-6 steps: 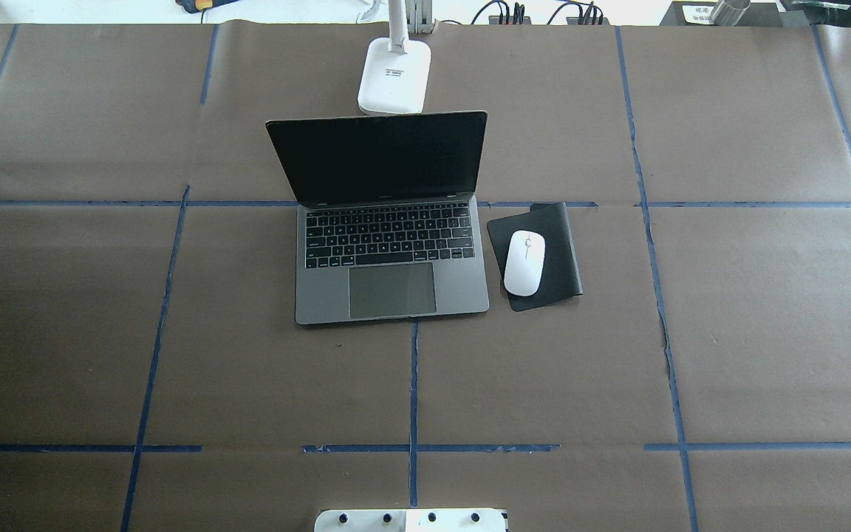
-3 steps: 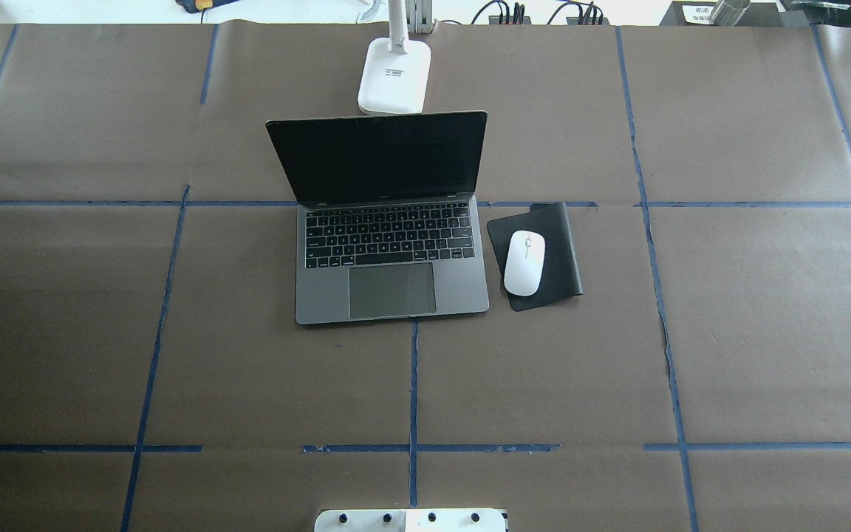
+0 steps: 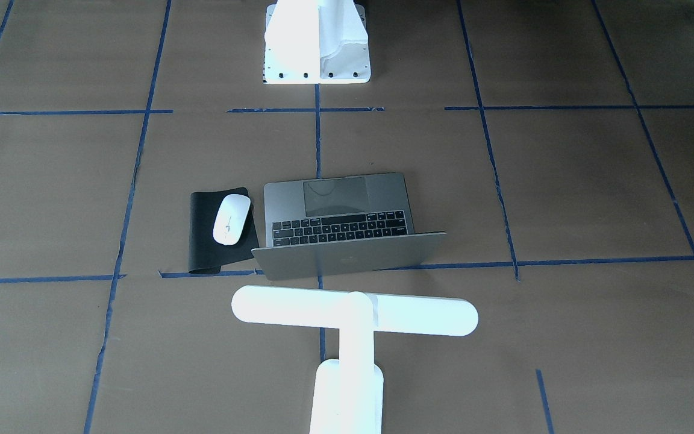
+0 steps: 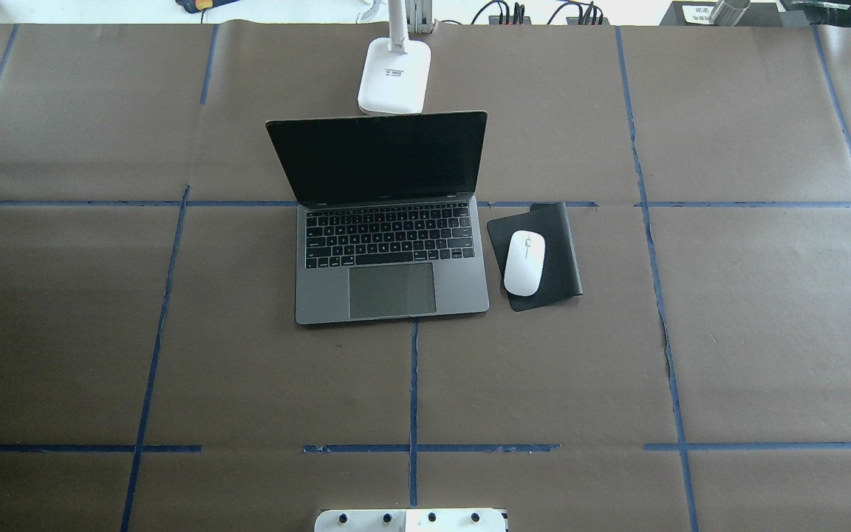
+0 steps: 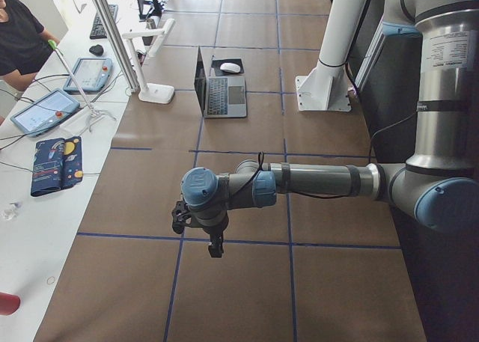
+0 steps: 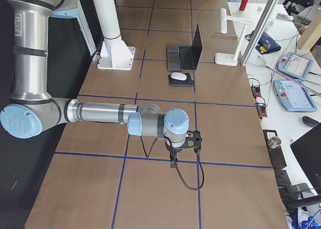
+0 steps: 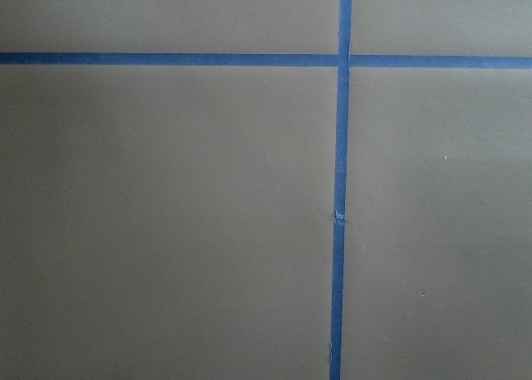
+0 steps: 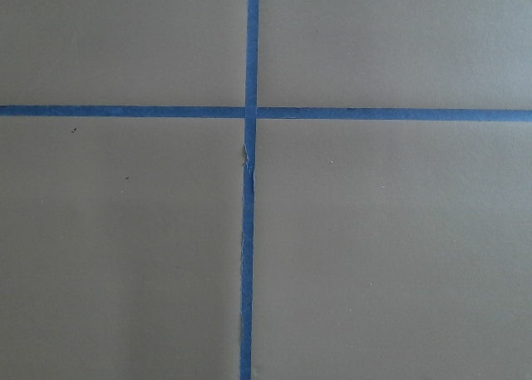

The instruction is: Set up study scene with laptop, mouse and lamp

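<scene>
Left hand [image 5: 215, 249], right hand [image 6: 173, 161]: state unclear. Laptop [image 3: 350, 256] logo faint; lamp [image 4: 394, 77] label unreadable.

Left gripper [image 5: 215, 246] and right gripper [image 6: 174, 162] both hang low, pointing downward.

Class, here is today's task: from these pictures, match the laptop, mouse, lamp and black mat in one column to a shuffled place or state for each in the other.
Column one:
1 laptop
2 mouse
3 lamp
4 black mat

Column two:
A white, lying on the mat
B standing beyond the open lid
C open, screen dark
D flat beside the keyboard, partly covered

Pairs: 1-C, 2-A, 3-B, 4-D
</scene>
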Available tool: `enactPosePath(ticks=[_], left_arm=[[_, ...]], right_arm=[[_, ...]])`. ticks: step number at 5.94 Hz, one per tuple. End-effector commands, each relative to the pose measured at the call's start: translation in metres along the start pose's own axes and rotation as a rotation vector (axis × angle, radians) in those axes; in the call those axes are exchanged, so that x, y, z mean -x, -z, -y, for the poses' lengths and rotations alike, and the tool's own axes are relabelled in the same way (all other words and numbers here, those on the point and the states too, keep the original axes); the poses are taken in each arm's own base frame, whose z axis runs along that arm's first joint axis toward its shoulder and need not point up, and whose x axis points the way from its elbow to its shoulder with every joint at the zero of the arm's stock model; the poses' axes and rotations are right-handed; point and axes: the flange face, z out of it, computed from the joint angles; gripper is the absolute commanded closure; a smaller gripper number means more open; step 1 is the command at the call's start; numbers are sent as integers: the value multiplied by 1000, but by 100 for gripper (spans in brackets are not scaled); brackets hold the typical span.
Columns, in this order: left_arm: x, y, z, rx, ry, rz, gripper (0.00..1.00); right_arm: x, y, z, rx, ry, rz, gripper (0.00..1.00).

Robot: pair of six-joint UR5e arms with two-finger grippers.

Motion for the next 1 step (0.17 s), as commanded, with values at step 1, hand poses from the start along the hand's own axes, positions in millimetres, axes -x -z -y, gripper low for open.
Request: enactPosePath(ticks=[1], left_arm=[[0, 0, 0, 0, 1, 0, 0]], right_arm=[[0, 0, 0, 0, 0, 0, 0]])
